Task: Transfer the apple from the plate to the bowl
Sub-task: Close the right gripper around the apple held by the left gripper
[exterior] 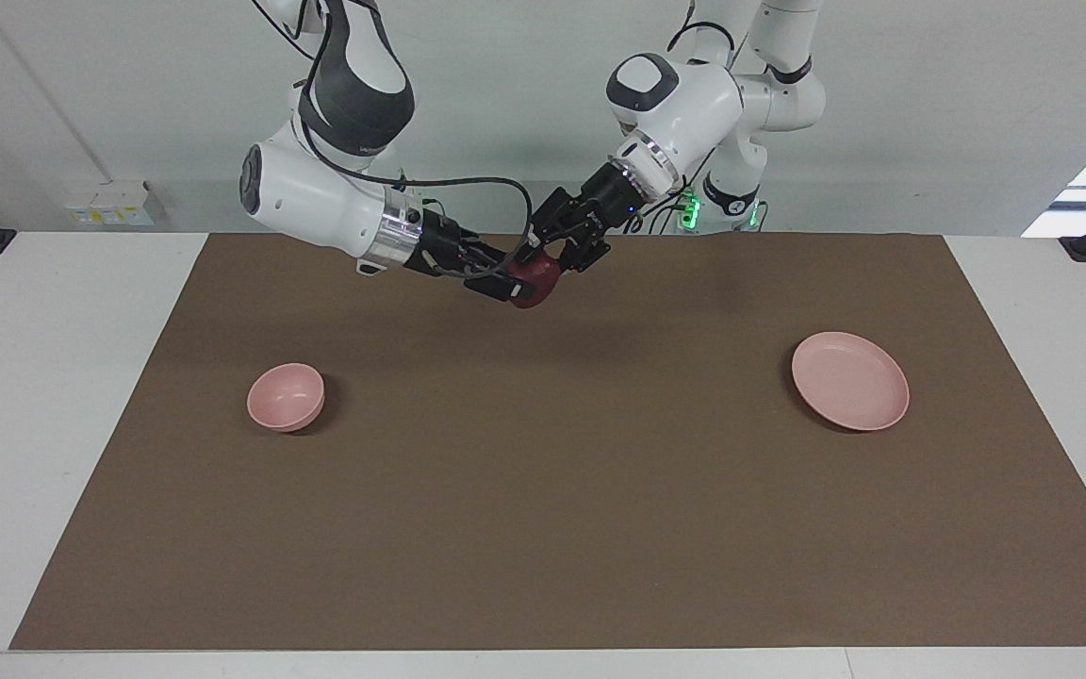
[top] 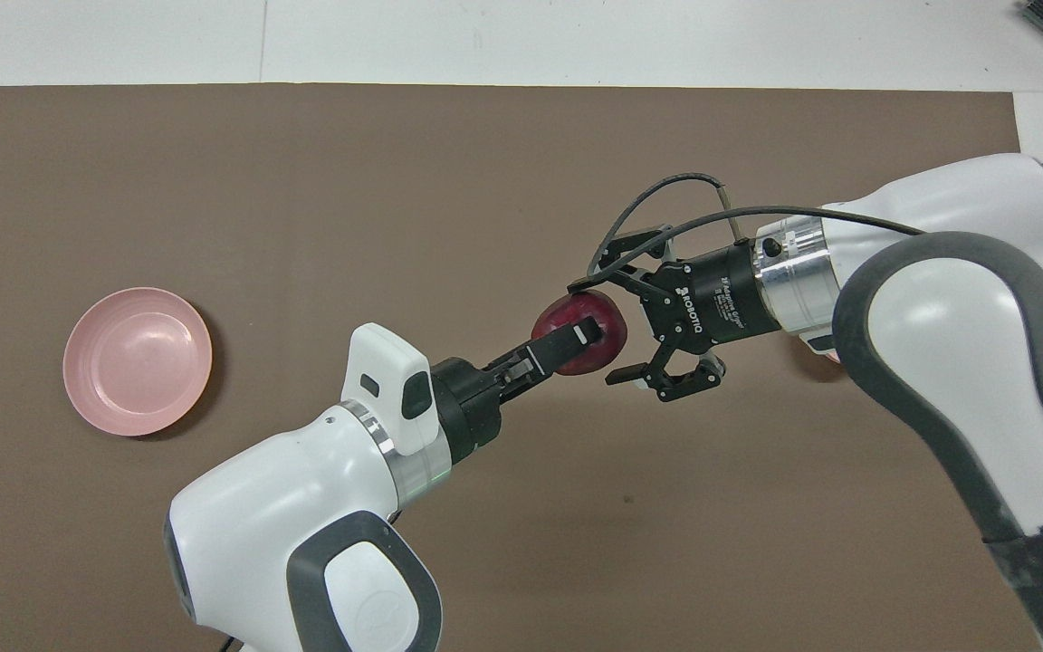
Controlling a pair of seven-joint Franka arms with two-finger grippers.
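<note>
We found the left gripper [top: 576,342] raised over the middle of the brown mat [exterior: 543,528], its forearm slanting down from the left arm's base and its two fingers clamped on the dark red apple [top: 581,331], one black fingertip lying across the top of the fruit. The right arm came in from its own end with the forearm tilted down toward the same spot, and the right gripper [top: 607,330] stood with its jaws spread wide about the apple, one fingertip by the fruit's upper edge and the other by its lower edge; we could not tell whether either tip touched the skin. On the right gripper's black body we read the white word ROBOTIQ, with smaller lettering beside it that we could not make out. The apple hung in the air, clear of both dishes. The pink plate [exterior: 850,380] lay toward the left arm's end of the mat, and the pink bowl [exterior: 286,397] sat toward the right arm's end, well apart from it.
</note>
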